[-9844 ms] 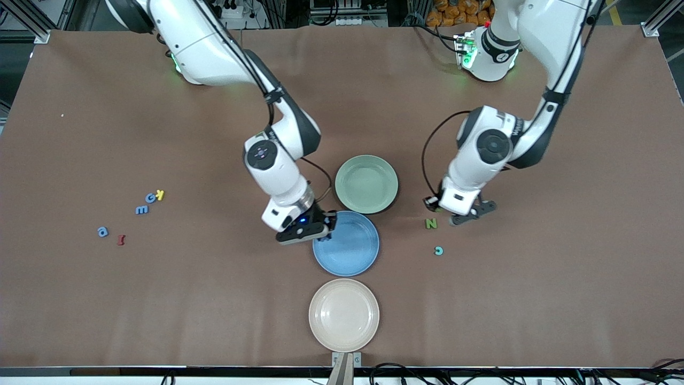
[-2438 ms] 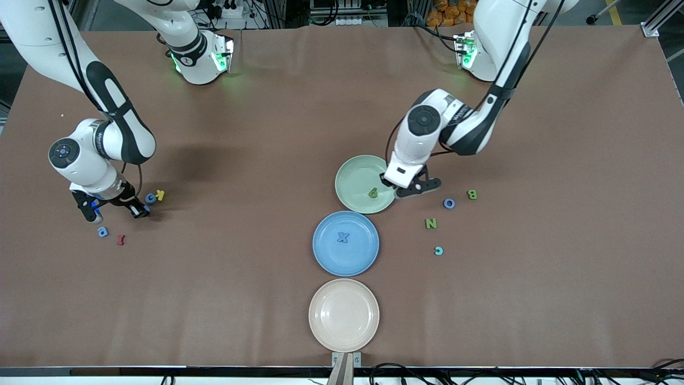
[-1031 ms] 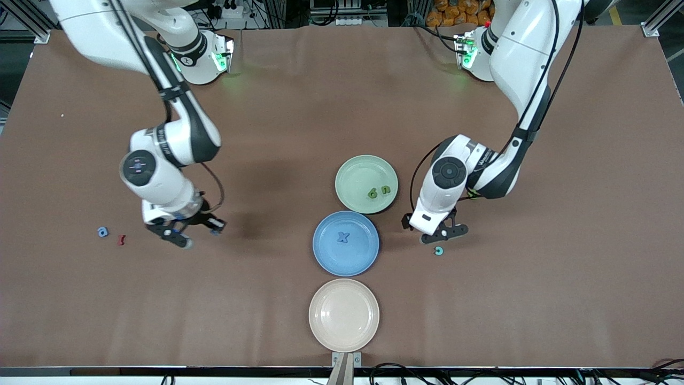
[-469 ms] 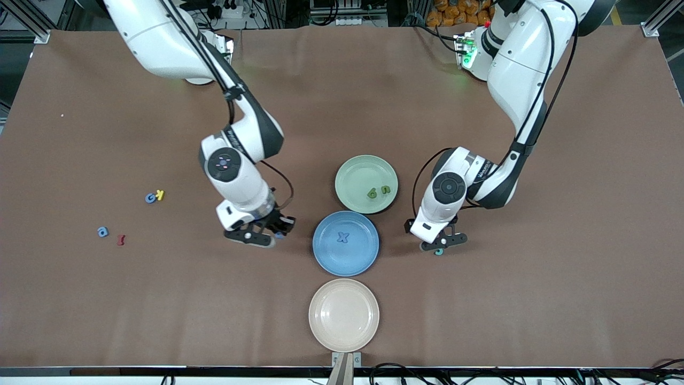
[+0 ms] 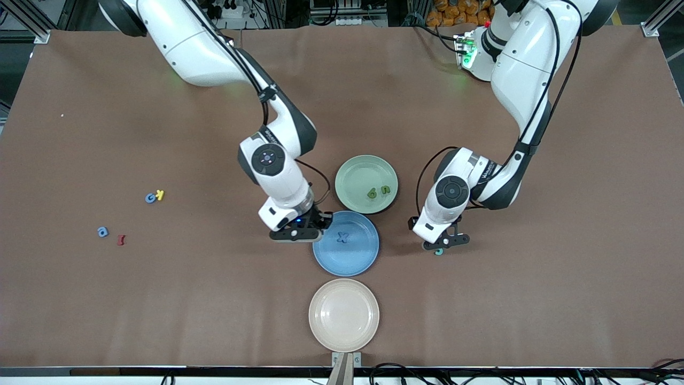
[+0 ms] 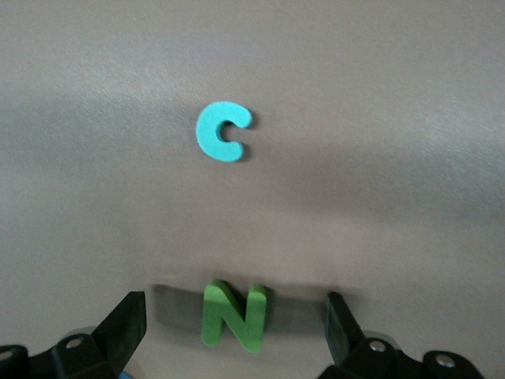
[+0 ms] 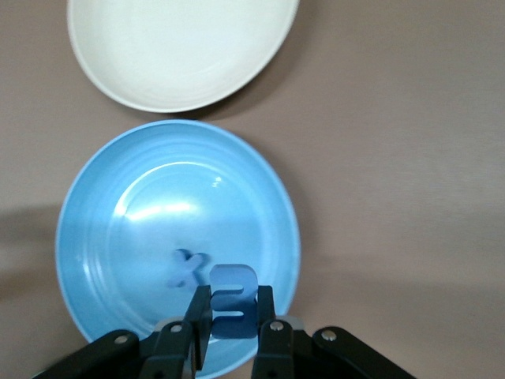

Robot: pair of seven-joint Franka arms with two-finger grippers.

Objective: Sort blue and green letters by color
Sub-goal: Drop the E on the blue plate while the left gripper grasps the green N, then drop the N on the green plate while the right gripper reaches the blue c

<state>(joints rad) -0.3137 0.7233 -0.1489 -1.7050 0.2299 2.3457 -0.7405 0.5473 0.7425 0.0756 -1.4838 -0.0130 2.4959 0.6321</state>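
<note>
My right gripper is shut on a blue letter and holds it over the rim of the blue plate. A blue X lies in that plate and shows in the right wrist view. My left gripper is open, low over a green N that lies between its fingers; the N is hidden in the front view. A teal C lies just beside it. Two green letters lie in the green plate.
A cream plate stands nearest the front camera. Toward the right arm's end of the table lie a blue G, a yellow Y, another blue letter and a dark red letter.
My right gripper has carried the blue letter from the bare table to over the blue plate's rim. My left gripper has come down and opened over the N.
</note>
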